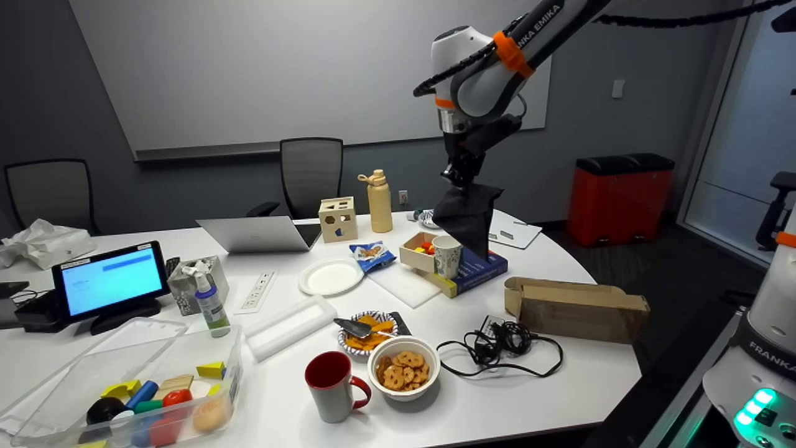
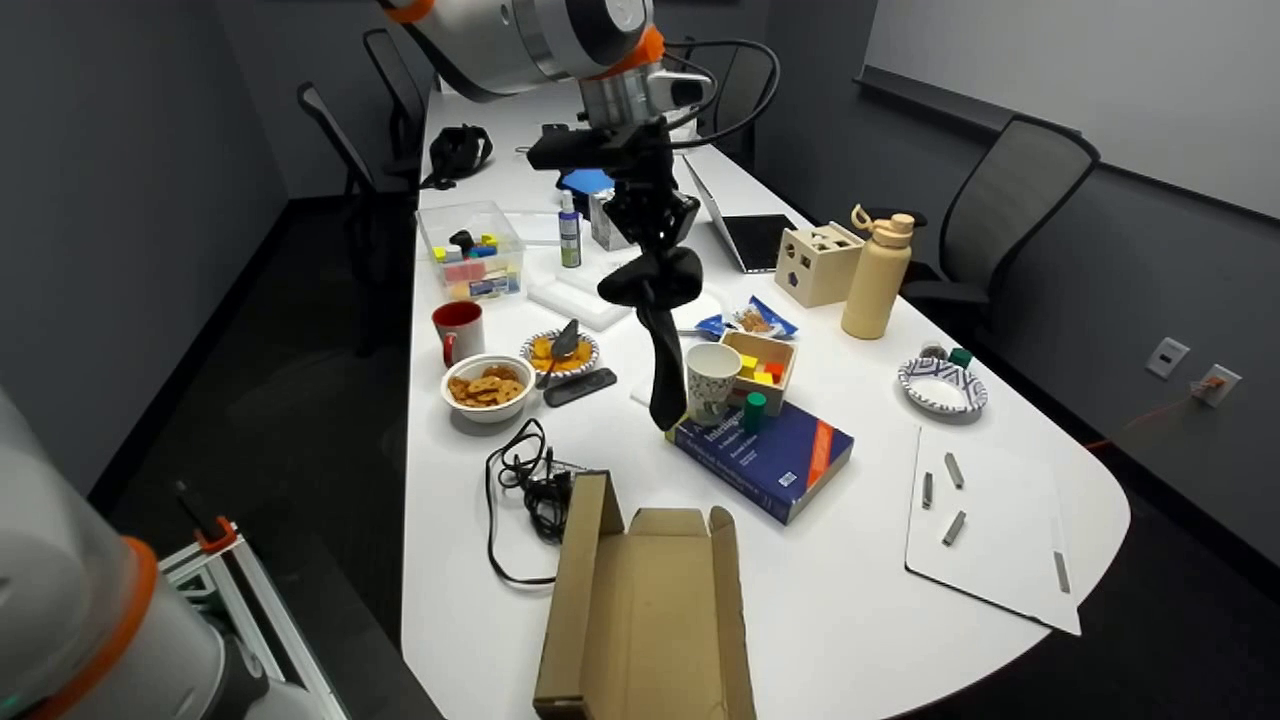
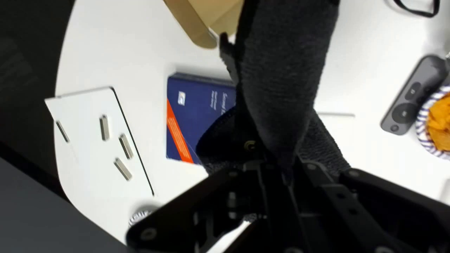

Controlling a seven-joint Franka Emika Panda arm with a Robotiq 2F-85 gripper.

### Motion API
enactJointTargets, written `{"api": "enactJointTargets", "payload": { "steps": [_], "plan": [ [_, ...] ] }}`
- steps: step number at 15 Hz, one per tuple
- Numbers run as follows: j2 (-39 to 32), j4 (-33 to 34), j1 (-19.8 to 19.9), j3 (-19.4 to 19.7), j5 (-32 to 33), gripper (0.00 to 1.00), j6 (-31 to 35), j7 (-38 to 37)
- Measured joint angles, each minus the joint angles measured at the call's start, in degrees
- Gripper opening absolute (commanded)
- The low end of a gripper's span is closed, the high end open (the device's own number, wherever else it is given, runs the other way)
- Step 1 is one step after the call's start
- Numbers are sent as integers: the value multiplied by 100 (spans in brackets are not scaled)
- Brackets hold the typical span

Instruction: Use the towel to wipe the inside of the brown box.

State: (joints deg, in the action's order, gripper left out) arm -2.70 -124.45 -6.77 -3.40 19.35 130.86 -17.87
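Note:
A black towel (image 1: 471, 214) hangs from my gripper (image 1: 459, 179) in both exterior views. The gripper (image 2: 650, 243) is shut on it, high above the table. The towel's lower end hangs over the blue book, near the paper cup. In the wrist view the towel (image 3: 284, 77) is pinched between the fingers (image 3: 277, 172) and hides much of the view. The brown cardboard box (image 1: 578, 311) lies at the table's near edge, apart from the towel. Its open inside shows in an exterior view (image 2: 655, 620). A corner of the box (image 3: 193, 26) shows at the top of the wrist view.
A blue book (image 2: 770, 450) carries a paper cup (image 2: 712, 382), a green cylinder (image 2: 755, 412) and a small wooden tray (image 2: 783, 398). A black cable (image 1: 497, 348) lies beside the box. A bowl of crackers (image 1: 403, 368), a mug (image 1: 333, 392) and a bottle (image 1: 379, 205) stand around.

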Motion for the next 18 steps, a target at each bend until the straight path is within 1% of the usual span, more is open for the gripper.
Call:
{"api": "enactJointTargets", "payload": {
  "steps": [2,3,6,7,8,11,13,15,16,17,18],
  "plan": [
    [-168,84,1,-35,-99,2,679,363],
    [-304,140,2,-47,-251,2,1017,593],
    [-884,464,53,-111,-1010,2,1971,1549],
    [-1118,626,104,-181,-1371,2,2210,1958],
    [-1383,832,247,-365,-1751,2,2369,2394],
    [-2235,1607,879,-1174,-2712,2,2394,3616],
    [-2747,2135,1083,-1387,-2965,2,2184,4159],
    [-3162,2599,1162,-1407,-2970,2,1903,4412],
    [-3328,2805,1177,-1394,-2966,33,1742,4465],
    [-3463,2983,1182,-1379,-2966,35,1588,4494],
    [-3590,3151,1183,-1368,-2965,41,1434,4527]
  ]
}}
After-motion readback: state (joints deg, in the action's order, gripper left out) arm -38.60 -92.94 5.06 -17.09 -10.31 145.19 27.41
